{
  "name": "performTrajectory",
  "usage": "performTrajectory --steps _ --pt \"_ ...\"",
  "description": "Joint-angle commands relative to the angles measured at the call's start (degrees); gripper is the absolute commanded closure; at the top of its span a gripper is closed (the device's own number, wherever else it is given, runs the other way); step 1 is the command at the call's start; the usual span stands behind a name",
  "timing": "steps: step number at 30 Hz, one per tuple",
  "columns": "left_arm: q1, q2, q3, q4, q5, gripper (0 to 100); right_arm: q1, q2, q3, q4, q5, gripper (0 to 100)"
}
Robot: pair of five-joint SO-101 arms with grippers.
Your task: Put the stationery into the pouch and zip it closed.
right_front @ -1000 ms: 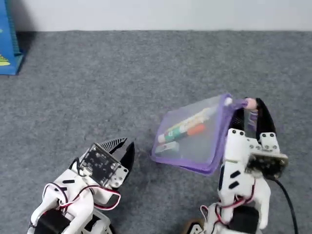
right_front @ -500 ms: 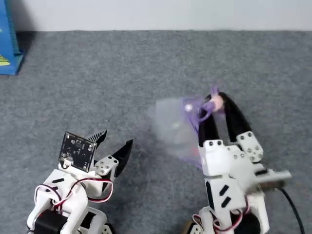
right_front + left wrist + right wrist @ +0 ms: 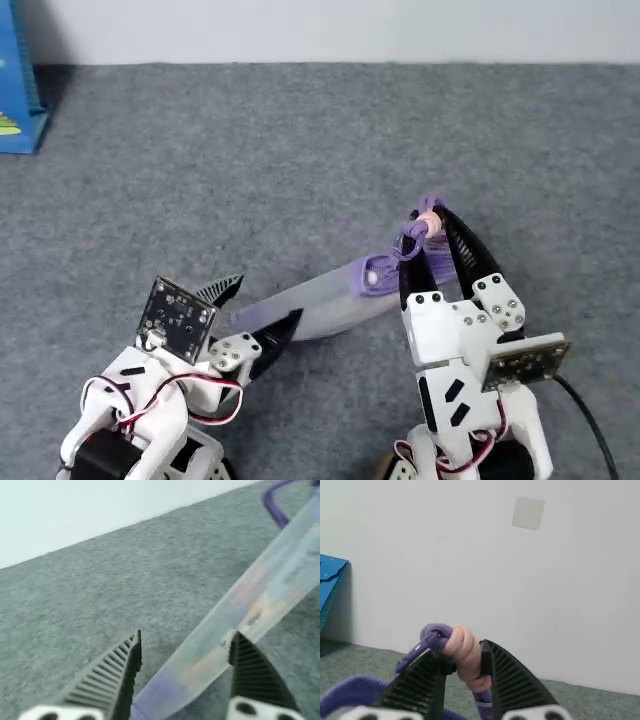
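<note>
The clear pouch [image 3: 320, 303] with purple trim hangs edge-on, stretched between the two arms. Coloured stationery shows dimly through its side [image 3: 250, 615]. My right gripper [image 3: 432, 222] is shut on the pink zipper pull [image 3: 463, 652] and its purple loop [image 3: 434, 634], holding that end up off the grey carpet. My left gripper [image 3: 257, 310] is open, with the pouch's lower end passing between its fingers [image 3: 120, 675]. That gap shows in the left wrist view, where the gripper [image 3: 186, 640] straddles the pouch [image 3: 210, 652] without pinching it.
A blue box [image 3: 15, 90] stands at the far left against the white wall [image 3: 330, 30]. Grey carpet [image 3: 250, 160] stretches open behind the arms. A purple strap [image 3: 272, 500] curls up at the pouch's far end.
The right gripper swung left with the zipper pull, and the pouch turned from hanging broad side to the high view to hanging edge-on. The left gripper opened so its fingers straddle the pouch's low end.
</note>
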Motion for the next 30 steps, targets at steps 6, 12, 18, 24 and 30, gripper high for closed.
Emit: performTrajectory --steps 6,12,18,24,30 --pt "1.7 -0.3 -0.3 -1.3 0.5 71 -0.7 0.4 4.5 5.5 8.4 97.3" --pt "1.7 -0.3 0.9 -3.4 0.6 71 -0.5 0.3 1.6 14.1 3.0 75.6" --pt "0.9 -0.3 5.5 -6.9 0.6 71 -6.0 0.3 -3.7 21.1 -1.6 66.8" --pt "-5.7 -0.2 7.7 -10.4 0.6 71 -10.0 0.3 -12.1 22.5 -7.7 76.6" --pt "-7.9 -0.3 9.7 -11.6 0.6 71 -9.0 0.8 -14.3 19.5 -9.6 85.4"
